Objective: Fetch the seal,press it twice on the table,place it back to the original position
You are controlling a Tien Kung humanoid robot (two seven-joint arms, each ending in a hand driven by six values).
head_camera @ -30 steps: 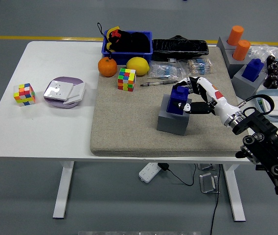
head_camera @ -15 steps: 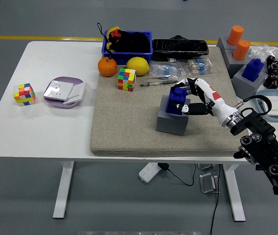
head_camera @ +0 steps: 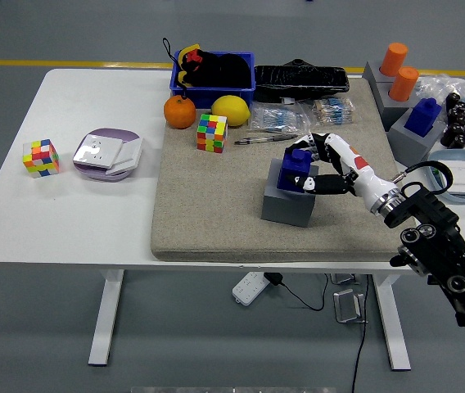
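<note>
Right hand (head_camera: 324, 166) has fingers curled round the blue seal (head_camera: 297, 167), seated on its grey block (head_camera: 288, 202) on the bench mat. We judge it rigid, light; grip the knob sides.

Place: robot test lab or workshop.
Floor: bare grey, with a yellow line (head_camera: 77, 62) painted beyond the table's far edge.
Table: white standing desk (head_camera: 69, 221), power strip (head_camera: 250, 286) and cables beneath.
Top: grey mat (head_camera: 208, 221) with 2 puzzle cubes.
</note>
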